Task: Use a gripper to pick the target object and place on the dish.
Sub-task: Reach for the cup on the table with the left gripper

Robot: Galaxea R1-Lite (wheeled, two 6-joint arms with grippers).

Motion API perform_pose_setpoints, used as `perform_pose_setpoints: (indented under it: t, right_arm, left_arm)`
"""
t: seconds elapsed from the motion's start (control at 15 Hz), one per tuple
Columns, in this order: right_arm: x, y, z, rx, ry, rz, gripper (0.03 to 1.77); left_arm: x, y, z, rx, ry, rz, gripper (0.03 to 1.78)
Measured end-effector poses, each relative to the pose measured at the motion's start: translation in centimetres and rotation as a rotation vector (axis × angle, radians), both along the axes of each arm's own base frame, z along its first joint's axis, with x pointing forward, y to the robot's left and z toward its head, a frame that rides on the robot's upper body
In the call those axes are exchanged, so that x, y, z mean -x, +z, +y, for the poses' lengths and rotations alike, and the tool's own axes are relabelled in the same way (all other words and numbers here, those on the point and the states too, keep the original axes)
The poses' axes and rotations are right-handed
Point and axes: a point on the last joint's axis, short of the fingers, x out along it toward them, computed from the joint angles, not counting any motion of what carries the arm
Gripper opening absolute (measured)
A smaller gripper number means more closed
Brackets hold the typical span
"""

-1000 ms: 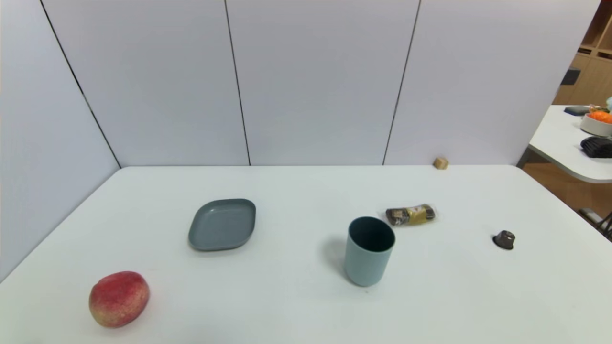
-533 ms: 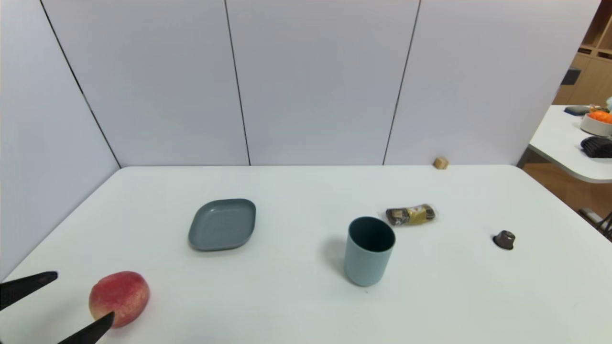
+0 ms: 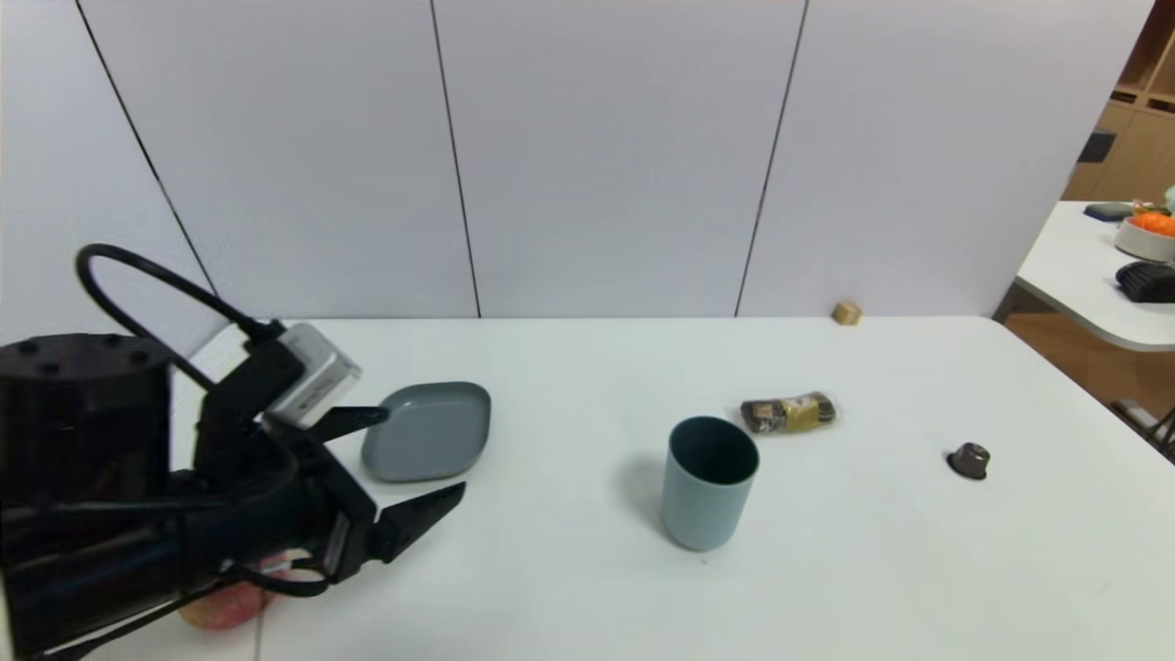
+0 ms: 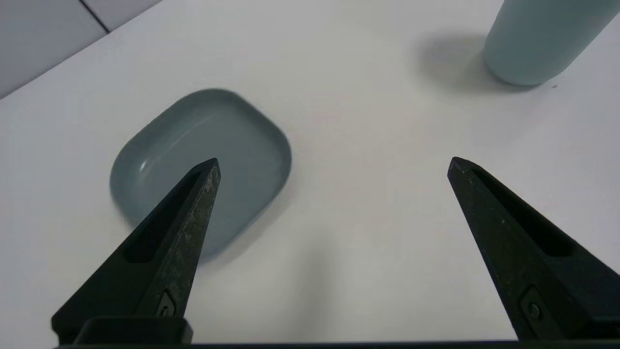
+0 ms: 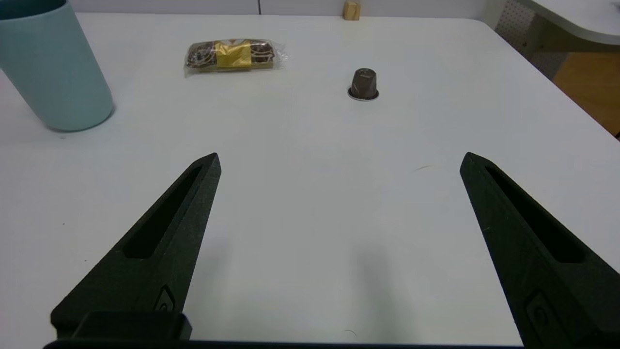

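Hovering above the white surface (image 3: 569, 588) at about eight o'clock, the left hand (image 3: 424, 459) is spread wide and grasps nothing, just beside the empty dish (image 3: 428, 431). The cup (image 3: 708, 482) stands upright at the dish's three o'clock, well apart. The right hand (image 5: 339, 157) is parked, fingers released.

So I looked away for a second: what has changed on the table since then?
The left hand has swung in from the left, open and empty, now near the dish, partly hiding the fruit. Nothing was grasped. The cup, snack and right hand stayed put.
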Motion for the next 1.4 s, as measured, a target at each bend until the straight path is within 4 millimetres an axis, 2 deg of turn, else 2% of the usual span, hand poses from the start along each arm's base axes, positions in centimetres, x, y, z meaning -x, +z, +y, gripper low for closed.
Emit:
perform_pose_setpoints:
  t: [0.27, 0.53, 0.8, 1.07, 1.4]
  right_arm:
    - [0.0, 0.0, 0.0, 0.000, 0.000, 0.000, 1.71]
    - [0.0, 0.0, 0.0, 0.000, 0.000, 0.000, 1.71]
    - [0.0, 0.0, 0.0, 0.000, 0.000, 0.000, 1.71]
    - [0.0, 0.0, 0.0, 0.000, 0.000, 0.000, 1.71]
    - [0.0, 0.0, 0.0, 0.000, 0.000, 0.000, 1.71]
  left_arm:
    - [-3.0, -2.1, -4.8, 0.096, -0.130, -0.054, 1.69]
    - [-3.5, -3.4, -8.4, 0.210, -0.240, -0.076, 1.69]
    - [-2.7, -4.6, -11.0, 0.267, -0.310, -0.032, 1.69]
    - [-1.9, -5.6, -12.5, 0.265, -0.361, -0.004, 1.69]
    - [-2.4, -5.9, -14.1, 0.268, -0.393, -0.017, 1.69]
